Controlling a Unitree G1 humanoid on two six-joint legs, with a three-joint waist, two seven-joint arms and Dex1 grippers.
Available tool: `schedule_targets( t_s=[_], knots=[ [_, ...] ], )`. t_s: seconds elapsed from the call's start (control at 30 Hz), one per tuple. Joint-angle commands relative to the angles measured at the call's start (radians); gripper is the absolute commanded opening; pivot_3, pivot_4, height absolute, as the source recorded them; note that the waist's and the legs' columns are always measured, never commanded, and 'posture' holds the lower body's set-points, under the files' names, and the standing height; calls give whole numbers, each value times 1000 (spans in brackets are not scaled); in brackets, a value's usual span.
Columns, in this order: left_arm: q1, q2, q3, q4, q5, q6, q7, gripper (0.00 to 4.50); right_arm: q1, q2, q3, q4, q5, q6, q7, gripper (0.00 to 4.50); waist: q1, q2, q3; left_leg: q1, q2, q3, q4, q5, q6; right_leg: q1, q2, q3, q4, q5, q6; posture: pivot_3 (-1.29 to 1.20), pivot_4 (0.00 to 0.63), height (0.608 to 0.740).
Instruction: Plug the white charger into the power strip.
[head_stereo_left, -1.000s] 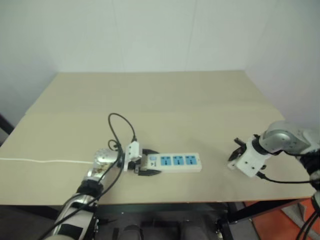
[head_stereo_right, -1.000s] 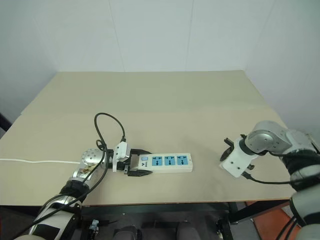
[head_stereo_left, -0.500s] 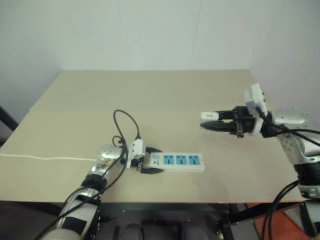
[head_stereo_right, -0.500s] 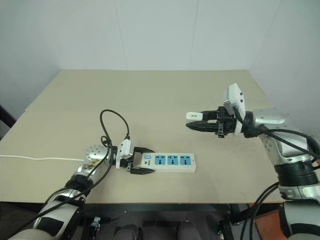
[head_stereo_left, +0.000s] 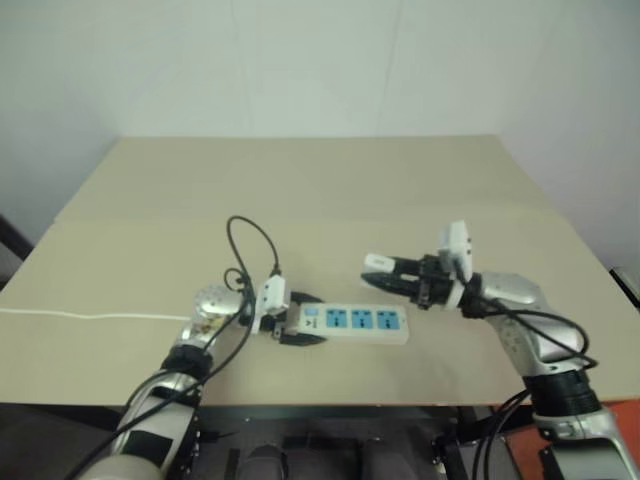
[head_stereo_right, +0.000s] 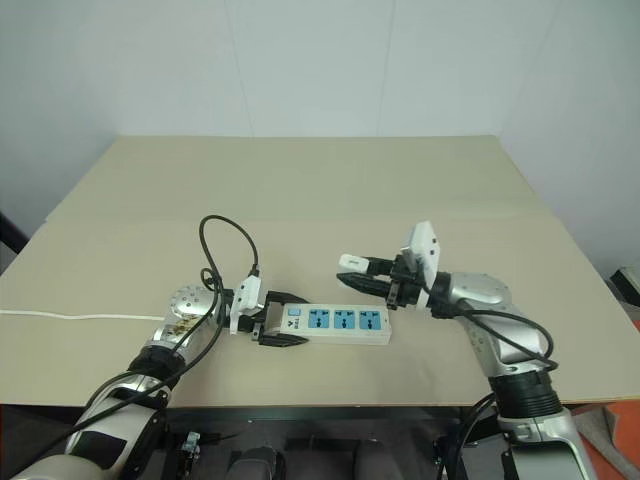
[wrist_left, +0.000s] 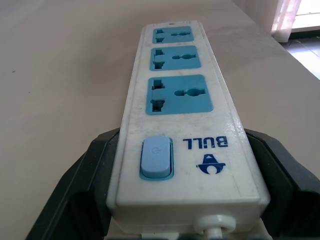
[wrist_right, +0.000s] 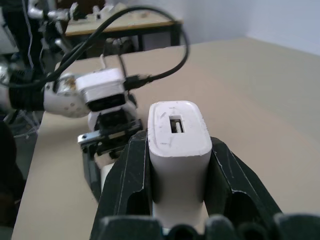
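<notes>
Above the table (head_stereo_left: 330, 190), the right gripper (head_stereo_right: 362, 273) squeezes the white charger (head_stereo_right: 352, 263) over the power strip (head_stereo_right: 335, 323), whose switch end the left gripper (head_stereo_right: 283, 325) pinches, so next I think the charger must tip down into a blue socket.

The left gripper (head_stereo_right: 282, 323) is lying low and level, pointing right, fingers clamped. The right gripper (head_stereo_right: 358, 271) is reaching left, raised, fingers clamped.
</notes>
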Motion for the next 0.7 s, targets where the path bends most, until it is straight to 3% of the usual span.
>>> schedule_targets(
  t_s=[0.03,0.7],
  knots=[
    [12,16,-27,34,52,4,2,3313,-7,18,15,-10,-22,-34,26,1107,-1,0,0,0,0,0,0,0,0,0,0,0,0,0,0,0,150,740],
    [29,3,-31,10,49,15,8,3313,-56,159,66,139,-144,-107,27,1107,-1,0,0,0,0,0,0,0,0,0,0,0,0,0,0,0,150,740]
  ],
)
